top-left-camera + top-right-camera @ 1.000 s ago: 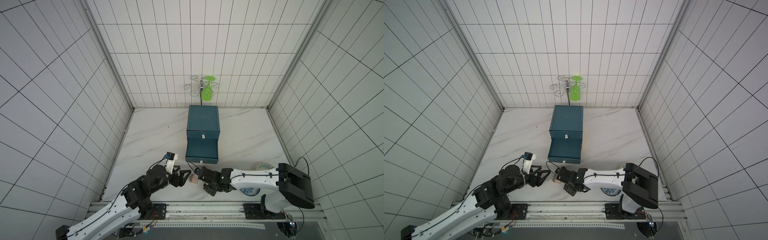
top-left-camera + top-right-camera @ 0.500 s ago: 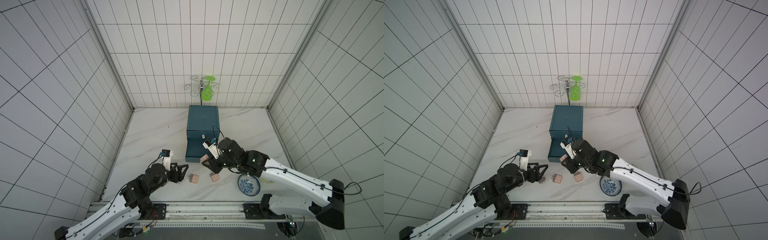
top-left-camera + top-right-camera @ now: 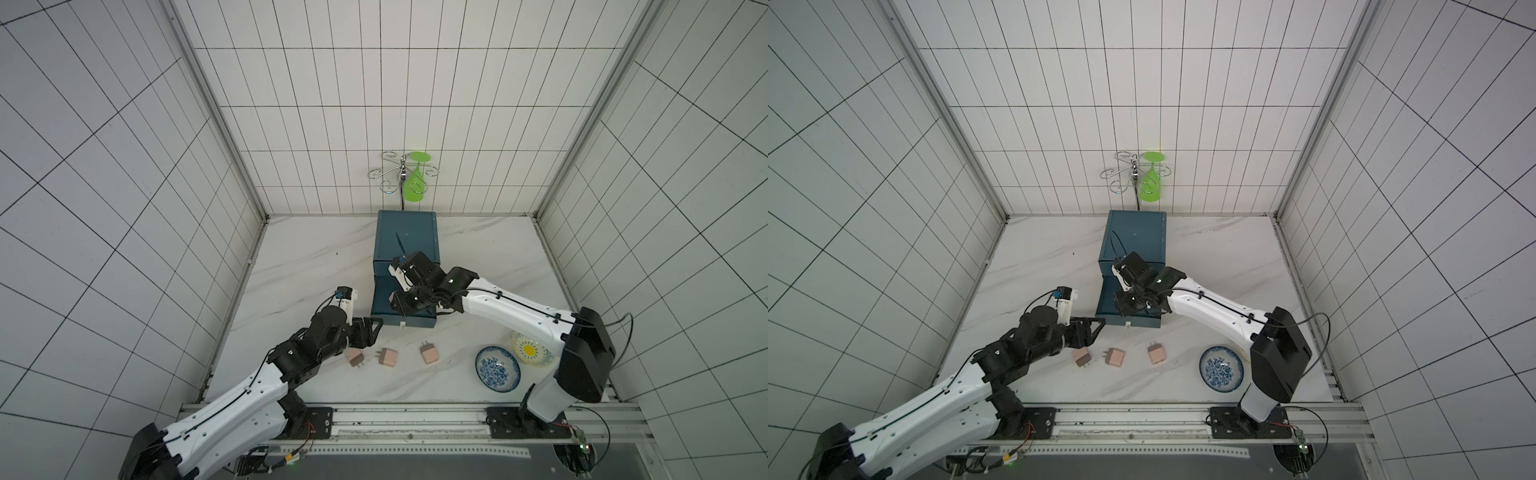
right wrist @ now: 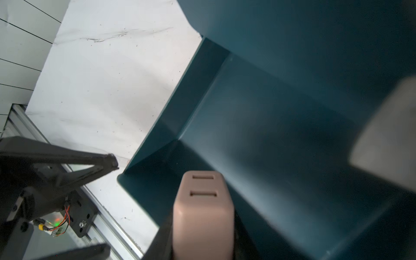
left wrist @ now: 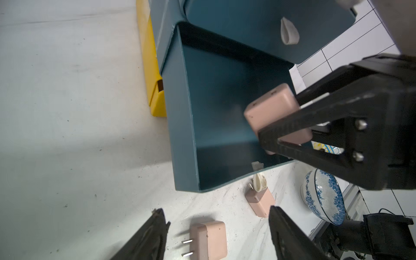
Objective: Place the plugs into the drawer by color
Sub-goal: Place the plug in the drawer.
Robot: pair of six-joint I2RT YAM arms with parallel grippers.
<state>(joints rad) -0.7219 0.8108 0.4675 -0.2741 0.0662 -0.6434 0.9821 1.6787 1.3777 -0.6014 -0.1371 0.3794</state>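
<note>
peach-pink plug (image 5: 267, 105) pinched in right gripper (image 5: 280, 118) over open teal drawer (image 5: 184, 135), inside its rim; left gripper (image 5: 217, 213) spread beside drawer's front corner, near three loose plugs (image 3: 388, 357) on marble (image 3: 311, 266); patterned bowl (image 3: 498, 369) apart.

I'm driving this in a robot lab cell: white tiled walls (image 3: 374, 83) box in a marble-look worktop (image 3: 311, 266) with an aluminium mounting rail (image 3: 415, 415).

No text, label, brand name, number or sign can be read in any of the views.
</note>
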